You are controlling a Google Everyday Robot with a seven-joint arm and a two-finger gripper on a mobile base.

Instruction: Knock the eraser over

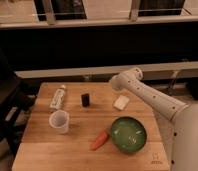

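The eraser [85, 99] is a small black block standing upright on the wooden table [82, 155], in its far middle part. My gripper [114, 84] is at the end of the white arm, which reaches in from the lower right. It hangs over the table's far edge, to the right of the eraser and a little higher, and is clear of it. A flat white block [121, 102] lies just below the gripper.
A white cup [59, 121] stands left of centre. A white tube [57, 97] lies at the far left. A green bowl [128, 134] sits at the right front with an orange carrot [99, 140] beside it. A dark railing runs behind the table.
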